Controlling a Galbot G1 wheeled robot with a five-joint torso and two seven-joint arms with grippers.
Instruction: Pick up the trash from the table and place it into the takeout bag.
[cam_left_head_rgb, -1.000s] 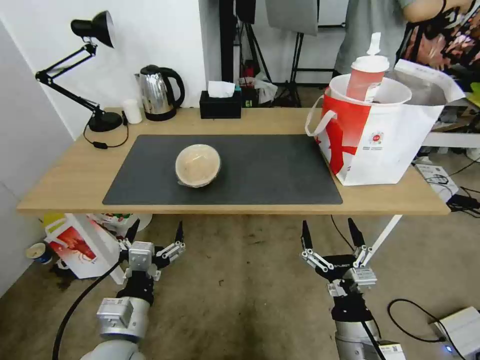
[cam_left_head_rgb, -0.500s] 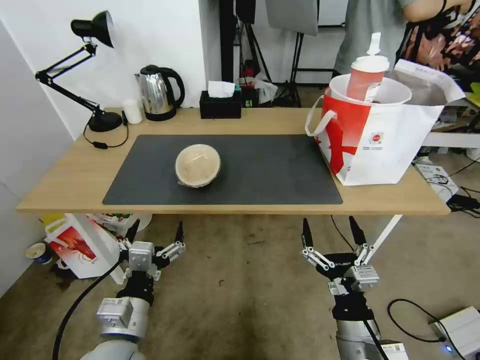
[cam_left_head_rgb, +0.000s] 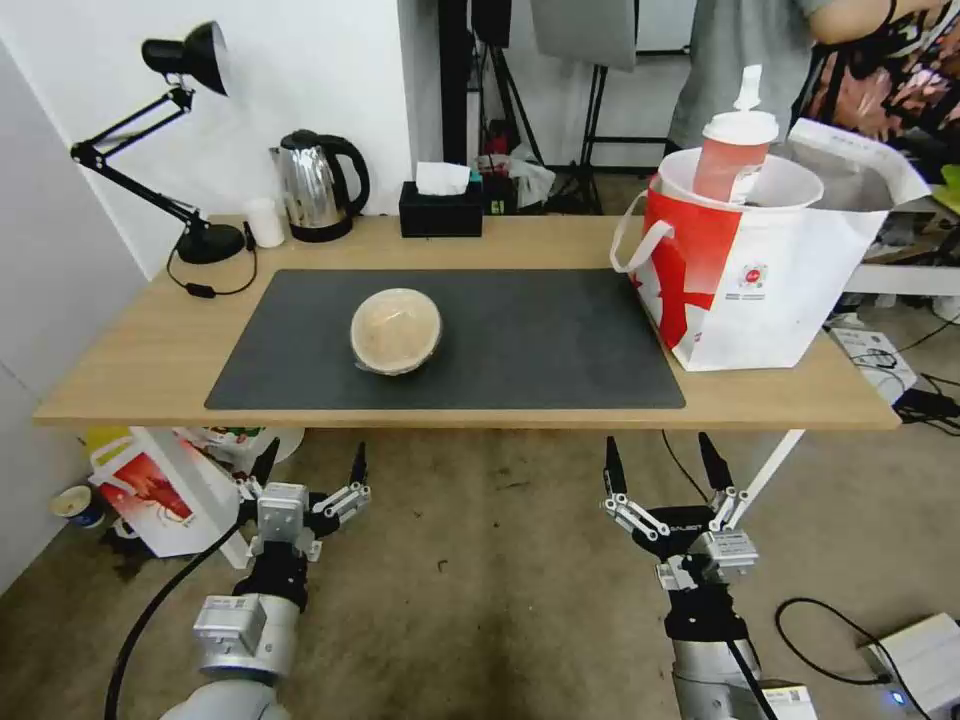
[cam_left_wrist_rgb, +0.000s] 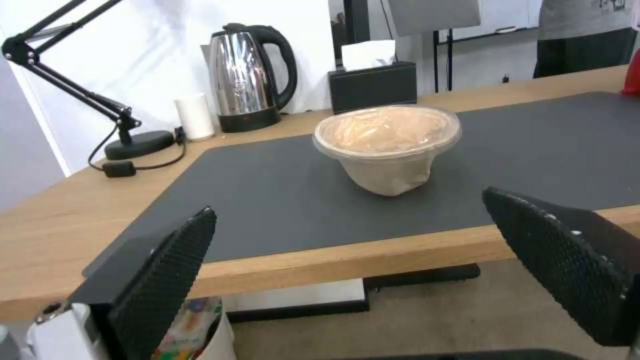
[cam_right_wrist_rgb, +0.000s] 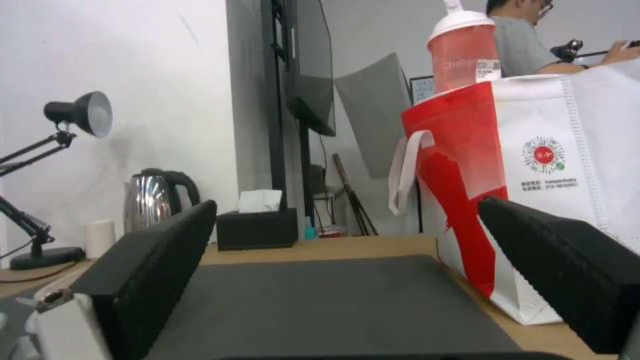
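1. Long light-wood tabletop (cam_left_head_rgb: 150, 350) with a large dark grey mat (cam_left_head_rgb: 540, 340) runs across the middle of the head view.
2. Large red-and-white takeout bag with white strap handles (cam_left_head_rgb: 760, 280) stands at the right of the frame, on the table's right end, its base overlapping the mat's right edge.
3. Tall red drink cup with a white lid (cam_left_head_rgb: 733, 150) stands upright inside the bag, its top above the rim. A white round rim shows around it in the bag mouth; contents cannot be told.
4. Tan round bowl with a clear lid (cam_left_head_rgb: 396, 330) sits left of centre on the mat, upright, well apart from the bag and untouched.
5. Left gripper (cam_left_head_rgb: 308, 466), lower left of frame, is held in front of the table's front edge, fingers spread apart, holding nothing.
6. Right gripper (cam_left_head_rgb: 660, 466), lower right, likewise in front of the edge, fingers apart, empty.
7. Judgement: cup is bagged; the tan bowl looks to be the last item left to pick up and bag.
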